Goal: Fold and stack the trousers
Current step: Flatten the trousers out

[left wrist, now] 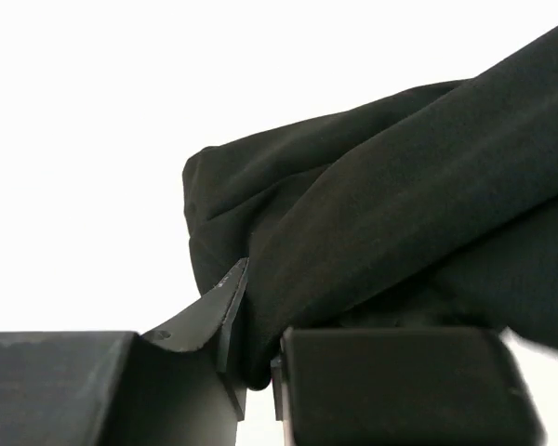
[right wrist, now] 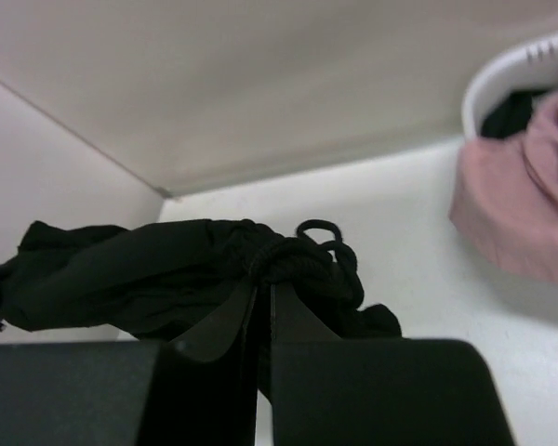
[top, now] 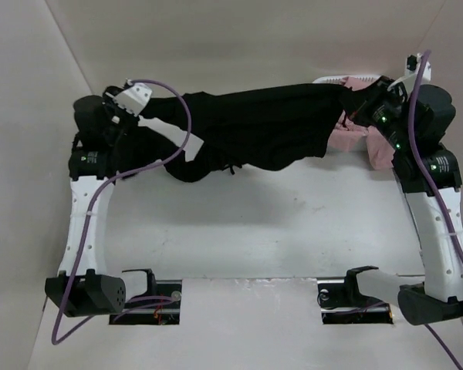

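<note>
Black trousers (top: 255,127) hang stretched between my two grippers above the far half of the table. My left gripper (top: 143,116) is shut on the left end of the trousers (left wrist: 372,214); the cloth is pinched between the jaws. My right gripper (top: 353,99) is shut on the right end, at the gathered waistband with its drawstring loop (right wrist: 321,230). The trousers' lower edge sags toward the table (top: 239,223) in the middle.
A white basket (top: 347,79) with pink clothing (top: 370,139) stands at the far right, right behind my right gripper; it also shows in the right wrist view (right wrist: 530,195). Walls close in the table on the left, back and right.
</note>
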`<state>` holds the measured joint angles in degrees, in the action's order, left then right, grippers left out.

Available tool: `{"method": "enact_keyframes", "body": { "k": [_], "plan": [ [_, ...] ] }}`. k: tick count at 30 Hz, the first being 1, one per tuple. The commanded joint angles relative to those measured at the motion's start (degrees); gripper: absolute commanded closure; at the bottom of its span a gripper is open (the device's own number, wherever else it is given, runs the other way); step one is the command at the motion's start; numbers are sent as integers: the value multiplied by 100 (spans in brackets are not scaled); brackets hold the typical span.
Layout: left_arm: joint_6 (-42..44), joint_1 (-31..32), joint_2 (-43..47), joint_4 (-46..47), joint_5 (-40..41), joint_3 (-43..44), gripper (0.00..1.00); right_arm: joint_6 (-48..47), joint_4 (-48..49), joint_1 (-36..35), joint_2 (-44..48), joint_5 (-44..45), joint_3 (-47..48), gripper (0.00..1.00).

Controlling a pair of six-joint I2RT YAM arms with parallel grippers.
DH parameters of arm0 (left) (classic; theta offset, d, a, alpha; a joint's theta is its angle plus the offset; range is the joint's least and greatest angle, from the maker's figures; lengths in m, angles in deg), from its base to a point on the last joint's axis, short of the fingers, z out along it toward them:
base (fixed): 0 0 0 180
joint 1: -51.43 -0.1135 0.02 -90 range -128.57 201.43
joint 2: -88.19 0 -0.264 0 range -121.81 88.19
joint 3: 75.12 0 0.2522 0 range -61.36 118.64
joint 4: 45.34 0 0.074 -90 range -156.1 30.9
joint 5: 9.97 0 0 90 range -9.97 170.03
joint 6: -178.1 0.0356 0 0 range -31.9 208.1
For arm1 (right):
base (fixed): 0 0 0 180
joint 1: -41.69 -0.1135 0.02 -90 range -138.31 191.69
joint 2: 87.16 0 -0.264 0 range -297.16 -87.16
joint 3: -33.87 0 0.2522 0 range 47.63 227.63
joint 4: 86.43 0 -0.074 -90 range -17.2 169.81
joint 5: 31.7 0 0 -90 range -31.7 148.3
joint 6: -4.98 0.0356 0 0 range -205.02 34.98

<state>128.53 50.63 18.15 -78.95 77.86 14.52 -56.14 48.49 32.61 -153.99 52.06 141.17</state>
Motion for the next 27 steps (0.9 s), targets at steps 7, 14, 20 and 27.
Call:
{"method": "enact_keyframes", "body": {
  "k": [7, 14, 20, 27],
  "plan": [
    [1300, -918, 96, -2230, -854, 579, 91, -50, 495, 25, 1162, -114, -1256, 96],
    [759, -1164, -843, -1488, -952, 93, 37, 3, 178, 51, 1339, 0, -2524, 96],
    [676, -1532, -1169, -2056, -1031, 429, 21, 12, -42, 227, 1716, 158, -2910, 94],
    [555, -2131, -1468, -2627, -652, -590, 24, 100, 2, 385, 2200, 158, -3719, 93]
  ]
}}
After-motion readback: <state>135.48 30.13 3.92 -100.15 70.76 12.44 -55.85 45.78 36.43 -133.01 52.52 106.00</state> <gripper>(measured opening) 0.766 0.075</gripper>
